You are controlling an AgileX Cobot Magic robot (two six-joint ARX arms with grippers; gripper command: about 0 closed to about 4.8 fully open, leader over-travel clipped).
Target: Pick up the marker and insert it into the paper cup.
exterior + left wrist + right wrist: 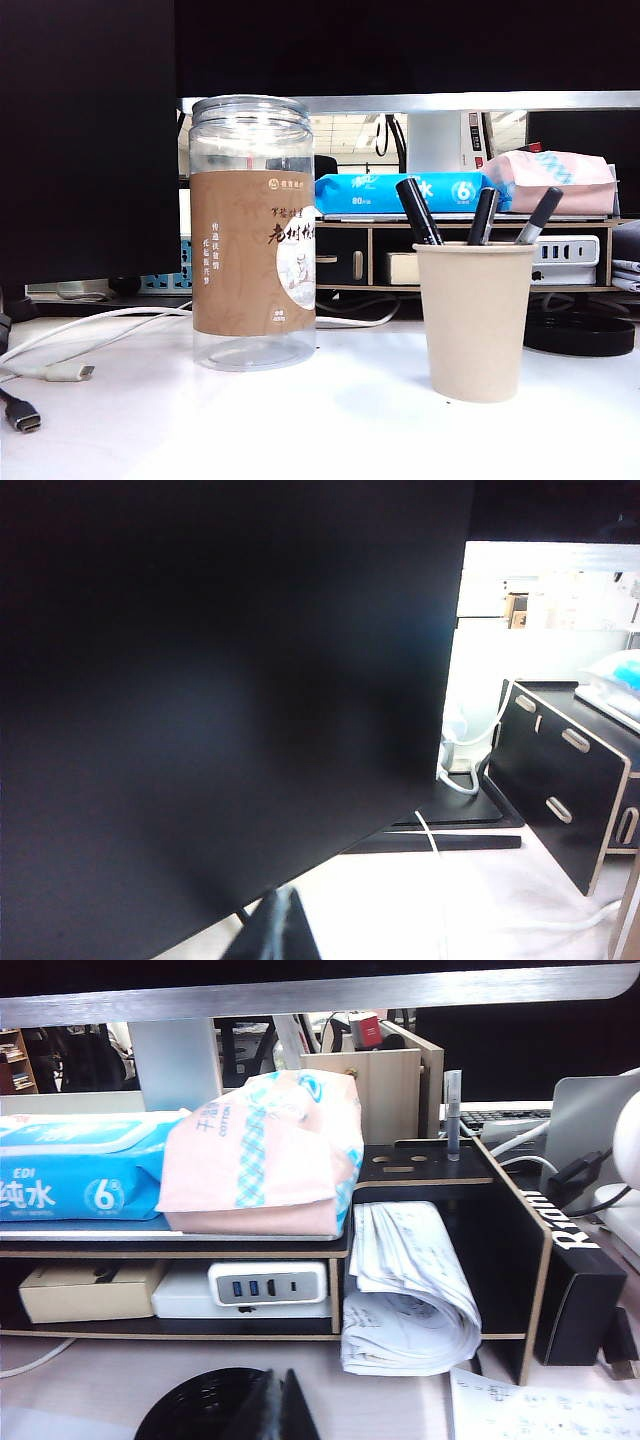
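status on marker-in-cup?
Looks done: three markers stand in the paper cup, including an all-black marker. Nothing in hand: left gripper and right gripper sit shut, pulled back near the shelf. Nothing visibly left.

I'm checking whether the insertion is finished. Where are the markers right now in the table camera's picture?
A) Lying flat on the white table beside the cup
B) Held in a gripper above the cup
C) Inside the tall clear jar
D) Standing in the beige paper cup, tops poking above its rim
D: three dark marker tops, one being the marker, stick up out of the paper cup; the clear jar holds none, and no gripper shows there.
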